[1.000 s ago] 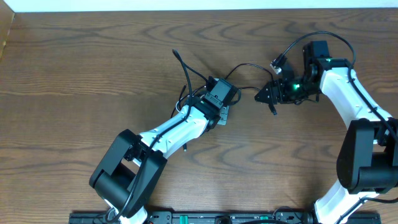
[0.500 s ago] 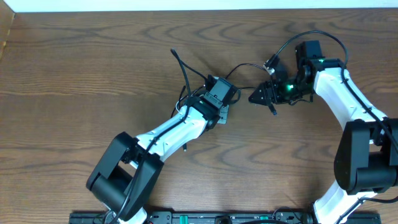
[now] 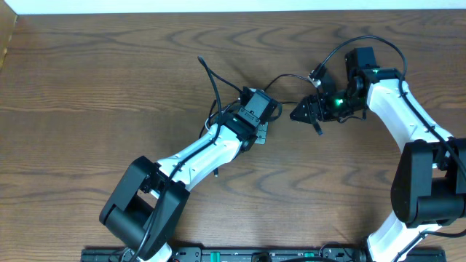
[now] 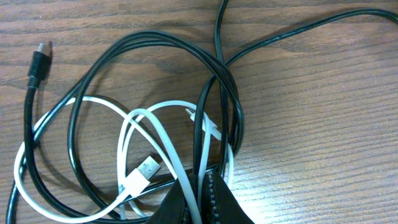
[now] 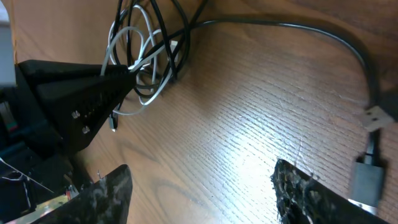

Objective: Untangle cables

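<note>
**STATUS: TANGLE GRIPPED, NO CORD SEPARATED**

**Grippers.** We find the left gripper [image 4: 200,196] clenched at the near edge of the cable bundle [image 4: 155,118]. A black strand runs straight into the seam between its fingers, so we judge that strand pinched. The right gripper [image 5: 199,177] is released: its fingers are spread wide with only bare wood between them, and it touches no cord.

**Location.** The cable bundle lies near the middle of the wooden table [image 3: 87,109], directly at the left gripper's tip. The right gripper sits near it on the right side. One black tail [image 3: 211,76] runs out of the bundle toward the table's far edge. A second black run [image 5: 280,25] arcs away to a plug lying just beside the right gripper.

**Progress.** We judge the task to be at an early stage. Done: one hold on the tangle. Left: everything else, since the white and black loops cross and thread through one another and no cord lies apart on its own.

**Count.**
- White cable [image 4: 74,106] — one, with both ends in view: a flat plug [image 4: 144,169] and a small plug [image 4: 210,129].
- Black cables — at least two, we judge. The overlapping loops prevent an exact count.
- Black plugs seen — three: one at the bundle's edge [image 4: 38,59] and two by the right gripper [image 5: 372,118].
- Grippers — two.
</note>
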`<state>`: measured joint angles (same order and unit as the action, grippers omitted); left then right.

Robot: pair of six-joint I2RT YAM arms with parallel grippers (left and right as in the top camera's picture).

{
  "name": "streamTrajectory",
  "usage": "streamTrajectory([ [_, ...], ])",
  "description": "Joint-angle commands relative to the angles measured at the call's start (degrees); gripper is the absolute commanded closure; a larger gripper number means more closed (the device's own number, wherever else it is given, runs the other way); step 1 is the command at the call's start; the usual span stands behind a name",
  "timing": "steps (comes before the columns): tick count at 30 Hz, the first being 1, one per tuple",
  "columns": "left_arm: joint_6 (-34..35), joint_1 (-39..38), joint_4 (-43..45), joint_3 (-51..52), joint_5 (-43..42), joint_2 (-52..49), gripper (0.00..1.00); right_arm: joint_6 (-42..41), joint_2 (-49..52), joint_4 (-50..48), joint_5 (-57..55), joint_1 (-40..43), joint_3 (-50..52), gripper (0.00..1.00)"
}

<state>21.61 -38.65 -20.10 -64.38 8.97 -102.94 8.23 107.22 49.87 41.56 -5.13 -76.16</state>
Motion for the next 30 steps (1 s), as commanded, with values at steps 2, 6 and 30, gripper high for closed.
streamTrajectory([
  [2, 0.2, 0.11, 0.13, -0.48, 0.59, 1.57, 0.93, 1.03, -0.07, -0.22, 0.35, -0.81, 0.22, 0.23],
  [6, 1.88, 0.11, 0.11, -0.48, 0.5, 5.11, 0.93, -0.79, 0.17, -1.75, 0.35, -2.19, 0.24, 0.24],
  [30, 2.73, 0.09, -0.26, -0.46, -0.55, 29.18, 0.92, -0.66, 0.81, -3.15, 5.66, -4.35, 0.24, 0.23],
])
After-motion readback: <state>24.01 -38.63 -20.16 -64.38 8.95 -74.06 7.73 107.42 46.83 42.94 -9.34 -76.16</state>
